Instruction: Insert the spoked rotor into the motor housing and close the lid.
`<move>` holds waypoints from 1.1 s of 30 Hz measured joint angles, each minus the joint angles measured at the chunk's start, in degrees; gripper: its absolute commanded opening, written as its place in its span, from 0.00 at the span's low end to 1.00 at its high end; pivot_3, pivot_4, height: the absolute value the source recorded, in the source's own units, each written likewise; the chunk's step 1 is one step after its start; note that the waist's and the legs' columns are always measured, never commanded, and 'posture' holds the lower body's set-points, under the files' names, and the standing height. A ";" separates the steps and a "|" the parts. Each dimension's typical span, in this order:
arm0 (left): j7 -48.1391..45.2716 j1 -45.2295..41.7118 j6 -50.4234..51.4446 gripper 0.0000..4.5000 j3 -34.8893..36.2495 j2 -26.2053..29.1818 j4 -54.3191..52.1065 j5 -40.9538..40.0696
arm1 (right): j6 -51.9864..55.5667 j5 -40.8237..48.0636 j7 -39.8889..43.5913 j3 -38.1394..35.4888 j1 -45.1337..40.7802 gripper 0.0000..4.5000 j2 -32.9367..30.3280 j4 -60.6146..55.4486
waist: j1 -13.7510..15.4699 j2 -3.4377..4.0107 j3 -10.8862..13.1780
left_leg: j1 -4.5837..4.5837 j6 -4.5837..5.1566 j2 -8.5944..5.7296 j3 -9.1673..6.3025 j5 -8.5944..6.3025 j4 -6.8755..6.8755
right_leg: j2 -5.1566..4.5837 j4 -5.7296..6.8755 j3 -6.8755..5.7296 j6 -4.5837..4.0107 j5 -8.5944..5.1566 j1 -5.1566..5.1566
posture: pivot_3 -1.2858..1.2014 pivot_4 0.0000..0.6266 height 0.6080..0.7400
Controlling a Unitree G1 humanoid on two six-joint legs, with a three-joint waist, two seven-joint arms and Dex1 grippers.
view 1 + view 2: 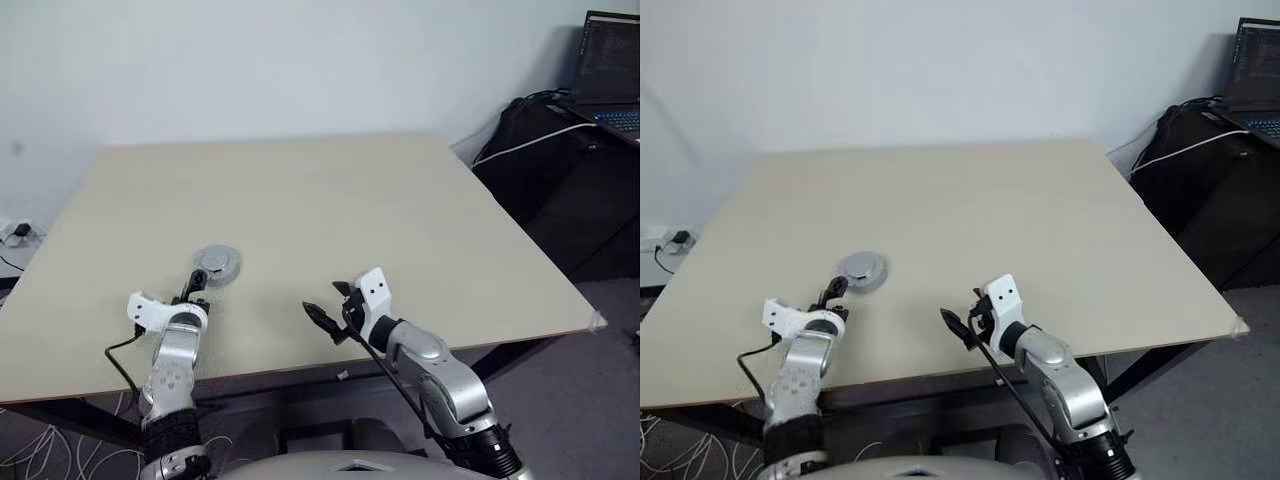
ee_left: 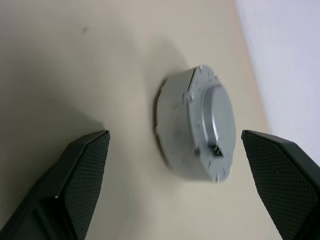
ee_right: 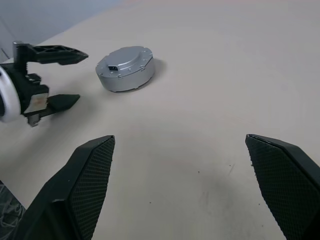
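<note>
Pale table [image 1: 330,210] carries one closed unit: the lid [image 3: 126,60] sits on the motor housing [image 2: 172,130]. Left end effector [image 3: 62,75] and right end effector [image 1: 322,318] gape empty, so the task looks finished.

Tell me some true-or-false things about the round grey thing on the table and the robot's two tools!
1. The closed motor housing sits flat on the table, its lid on top. True.
2. The left tool is squeezing the motor housing. False: its fingers stand open, apart from the housing, with bare table between.
3. The right tool is open and holds nothing. True.
4. The motor housing lies closer to the right tool than to the left. False: it lies just ahead of the left tool.
5. A laptop glows on the dark furniture beside the table. True.
</note>
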 measured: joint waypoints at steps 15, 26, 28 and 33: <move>-13.70 16.61 -25.11 1.00 -26.27 8.54 -8.02 44.50 | -26.55 -15.24 -15.39 -5.92 10.86 1.00 2.99 5.59 | 0.25 0.33 0.23 | -0.19 -0.02 0.00 -0.01 -0.02 -0.18 | -0.12 -0.06 -0.05 -0.08 -0.12 -0.23 | 0.52 0.00 1.00; -10.65 18.43 -41.16 1.00 -27.64 7.35 -1.19 58.56 | -36.38 -20.28 -24.90 -11.19 17.61 1.00 6.34 7.90 | 0.46 0.50 0.28 | -0.44 0.00 0.03 -0.10 -0.02 -0.16 | -0.15 -0.04 -0.13 -0.06 -0.17 -0.42 | 0.52 0.00 1.00; -9.91 18.72 -42.13 1.00 -27.31 7.08 -0.98 59.42 | -36.45 -20.34 -25.38 -11.34 18.73 1.00 7.05 7.80 | 0.42 0.52 0.31 | -0.46 0.00 0.03 -0.10 -0.02 -0.14 | -0.19 -0.02 -0.14 -0.05 -0.17 -0.42 | 0.52 0.00 1.00; -9.67 18.74 -42.96 1.00 -26.81 6.53 -0.92 59.84 | -36.38 -20.05 -25.62 -11.78 19.19 1.00 8.47 6.99 | 0.32 0.56 0.32 | -0.46 0.00 0.04 -0.11 -0.03 -0.12 | -0.28 0.00 -0.18 -0.04 -0.17 -0.40 | 0.52 0.00 1.00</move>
